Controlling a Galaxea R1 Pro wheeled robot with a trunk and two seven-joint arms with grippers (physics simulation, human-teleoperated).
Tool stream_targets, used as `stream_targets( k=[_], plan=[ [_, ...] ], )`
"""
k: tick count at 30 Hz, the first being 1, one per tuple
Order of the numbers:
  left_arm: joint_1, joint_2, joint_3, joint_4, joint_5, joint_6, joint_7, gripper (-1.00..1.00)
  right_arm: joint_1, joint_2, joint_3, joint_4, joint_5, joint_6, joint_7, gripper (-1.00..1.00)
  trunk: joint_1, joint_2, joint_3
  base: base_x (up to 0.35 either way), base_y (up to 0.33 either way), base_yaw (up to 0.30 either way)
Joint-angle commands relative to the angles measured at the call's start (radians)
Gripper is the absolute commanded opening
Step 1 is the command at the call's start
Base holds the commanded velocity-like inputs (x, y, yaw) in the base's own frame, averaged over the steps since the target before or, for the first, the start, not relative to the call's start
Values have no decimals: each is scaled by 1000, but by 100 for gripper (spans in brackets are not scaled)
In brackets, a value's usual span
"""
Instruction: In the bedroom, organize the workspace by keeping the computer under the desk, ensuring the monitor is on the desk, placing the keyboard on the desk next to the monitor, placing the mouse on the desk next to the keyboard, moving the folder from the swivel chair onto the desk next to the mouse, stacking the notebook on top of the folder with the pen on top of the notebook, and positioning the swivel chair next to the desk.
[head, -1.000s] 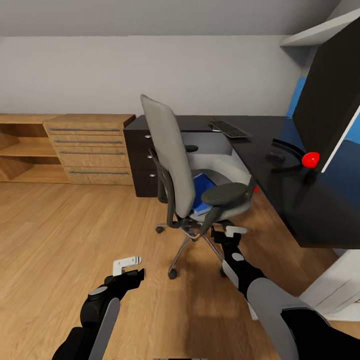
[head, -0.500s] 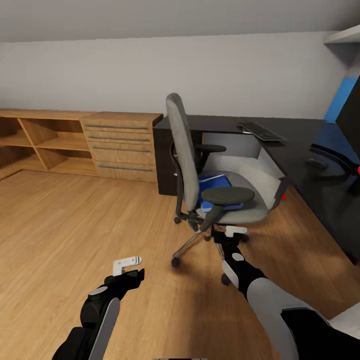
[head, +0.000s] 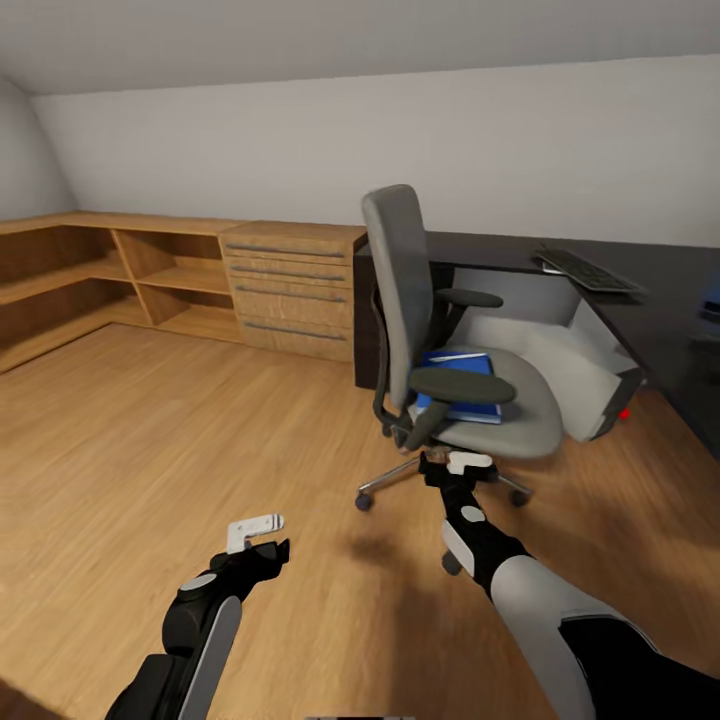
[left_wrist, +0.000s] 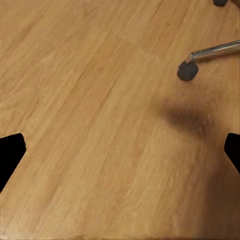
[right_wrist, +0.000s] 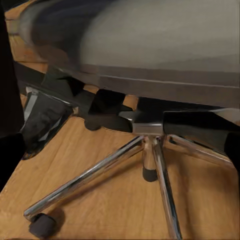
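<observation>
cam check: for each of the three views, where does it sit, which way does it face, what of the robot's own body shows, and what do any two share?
Head view: on the head, facing forward and down at the swivel chair, folder on its seat, desk; both arms show, left gripper, right gripper.
Left wrist view: near the left gripper, facing the wooden floor; dark fingertips at the edges.
Right wrist view: near the right gripper, facing the chair's seat underside and chrome base.
Shared: both wrist views catch a chair caster.

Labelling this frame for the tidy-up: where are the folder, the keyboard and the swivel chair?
folder (head: 455, 365), head view, blue cover near its back edge
keyboard (head: 585, 270), head view, middle of the keys
swivel chair (head: 398, 265), head view, grey backrest
</observation>
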Motion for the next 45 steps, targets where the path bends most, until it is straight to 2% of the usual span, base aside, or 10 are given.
stream_targets(
  k=[1,7,15,30,35,45],
  plan=[
    [-1,0,-1,4,10,2,9,100,-1,2,5,0,-3,-3,-2,100,0,0,-1,0,0,278],
    [-1,0,-1,10,10,3,9,100,-1,5,4,0,-3,-3,-2,100,0,0,-1,-37,0,189],
    [-1,0,0,12,11,3,9,100,-1,5,4,0,-3,-3,-2,100,0,0,0,-303,-51,-21],
    [-1,0,3,12,11,2,10,100,0,5,3,0,-3,-3,0,100,0,0,6,-114,-45,-231],
    [-1,0,24,11,12,2,7,100,1,5,3,2,-4,-3,2,100,0,0,8,-268,123,-256],
    [-1,0,31,11,11,1,7,100,1,5,3,1,-5,-3,2,100,0,0,11,-110,152,-249]
  ],
)
